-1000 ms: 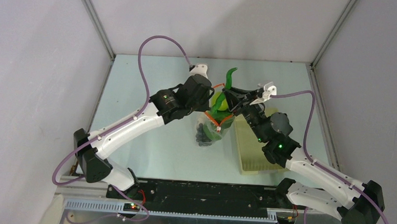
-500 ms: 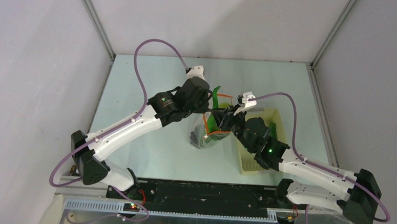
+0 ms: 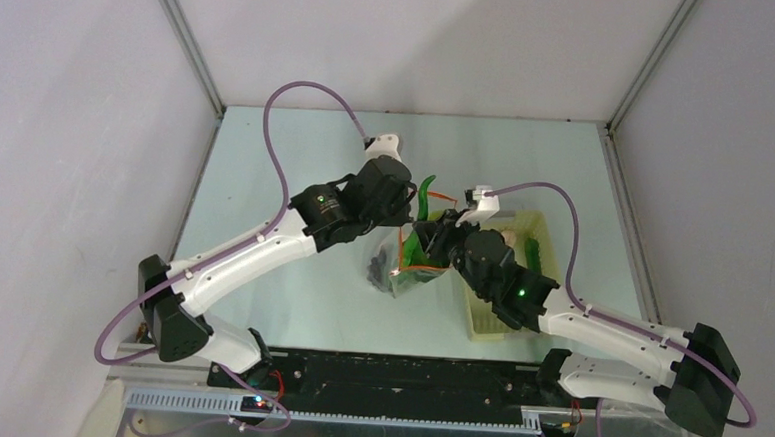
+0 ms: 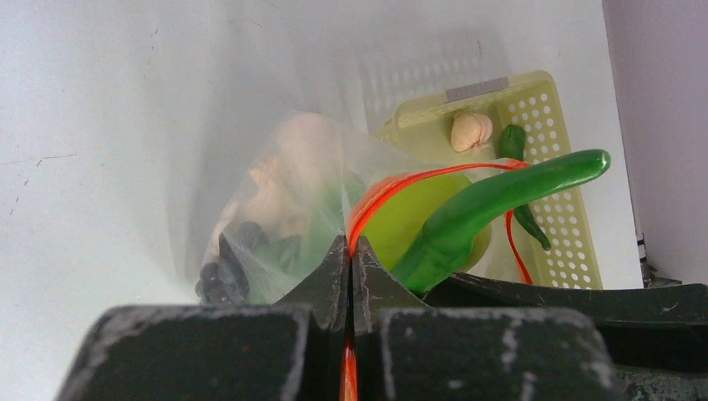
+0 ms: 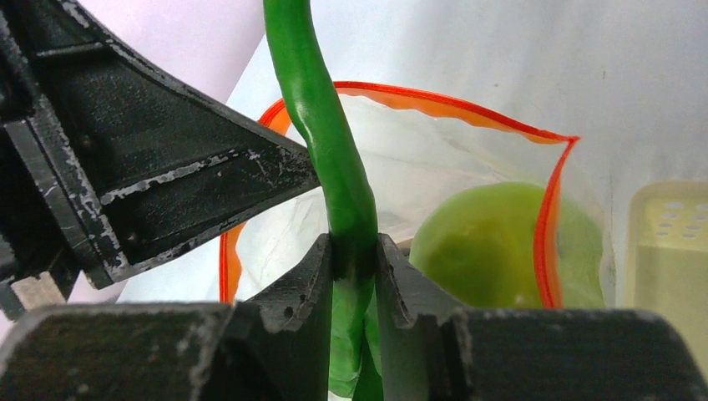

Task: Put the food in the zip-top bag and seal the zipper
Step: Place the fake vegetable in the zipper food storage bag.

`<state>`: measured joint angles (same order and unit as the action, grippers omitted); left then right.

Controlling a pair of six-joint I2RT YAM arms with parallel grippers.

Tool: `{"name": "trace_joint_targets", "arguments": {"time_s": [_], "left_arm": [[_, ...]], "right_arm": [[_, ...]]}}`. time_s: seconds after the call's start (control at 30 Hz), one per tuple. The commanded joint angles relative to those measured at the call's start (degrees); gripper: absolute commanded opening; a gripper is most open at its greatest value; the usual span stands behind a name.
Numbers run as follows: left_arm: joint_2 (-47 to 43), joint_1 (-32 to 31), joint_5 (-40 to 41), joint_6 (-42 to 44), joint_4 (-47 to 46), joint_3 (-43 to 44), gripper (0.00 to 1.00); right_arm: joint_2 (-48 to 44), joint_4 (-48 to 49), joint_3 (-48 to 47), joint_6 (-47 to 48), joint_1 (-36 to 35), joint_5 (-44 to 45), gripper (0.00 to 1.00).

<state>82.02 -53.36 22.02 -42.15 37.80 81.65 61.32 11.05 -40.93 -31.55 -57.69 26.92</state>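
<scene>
**Inspector:** Pale grey walls close in a pale green bench point(image 3: 297, 154). The zip-top bag point(image 3: 406, 270) is held up near its middle, just beside a yellow perforated basket point(image 3: 488, 319).

**Clerk:** State of the jaws?

**Inspector:** The left jaws are fully closed and pinch the orange-red zipper point(image 5: 434, 102) at the bag's mouth, which keeps the mouth up and open. The right jaws are part closed round the long green pepper point(image 5: 330, 142) and grip it low down. Its upper end stands well above the rim.

**Clerk:** Contents?

**Inspector:** A green apple point(image 5: 501, 242) sits inside the bag, just beside the pepper. Dark grapes point(image 4: 221, 280) lie at the bottom with pale pieces, probably mushrooms. One mushroom point(image 4: 472, 131) and a dark green item I cannot identify are in the basket.

**Clerk:** Which step is in hand?

**Inspector:** In my judgement it is loading, with the pepper going into the bag. Sealing has not begun.

**Clerk:** What does the next move call for?

**Inspector:** The pepper is long, so it needs pushing deeper and probably tilting until its tip clears the zipper line before release. The left pinch must hold throughout. The basket's remainder goes in after that, and the zipper last
</scene>
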Motion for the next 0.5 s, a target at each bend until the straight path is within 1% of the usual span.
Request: {"name": "trace_joint_targets", "arguments": {"time_s": [0.0,0.03,0.07,0.17,0.23,0.37,0.47], "left_arm": [[-3.07,-0.21,1.07,-1.40,-2.13,0.16,0.00],[-3.37,-0.23,0.91,-1.23,-2.45,0.00,0.00],[-3.50,-0.22,0.65,-1.21,-2.64,-0.33,0.00],[-4.06,-0.28,0.47,-1.26,-3.10,-0.94,0.00],[-4.28,-0.26,0.47,-1.27,-3.18,-1.31,0.00],[-4.55,-0.34,-0.08,-1.14,-3.09,-1.70,0.00],[-4.98,-0.34,-0.35,-0.89,-3.23,-2.04,0.00]], "right_arm": [[-1.27,0.23,0.15,0.77,-1.15,-2.35,0.24],[-2.10,-0.54,0.15,1.44,-1.26,-2.73,0.30],[-2.53,-0.87,0.15,3.19,-1.34,-3.53,0.34],[-4.39,-1.96,0.17,6.57,-1.52,-5.34,0.49],[-5.49,-1.87,0.15,8.51,-1.52,-6.36,0.53],[-8.28,-0.73,0.15,11.36,-1.40,-5.70,0.59],[-10.63,1.03,0.15,13.83,-1.15,-4.99,0.62]]}}
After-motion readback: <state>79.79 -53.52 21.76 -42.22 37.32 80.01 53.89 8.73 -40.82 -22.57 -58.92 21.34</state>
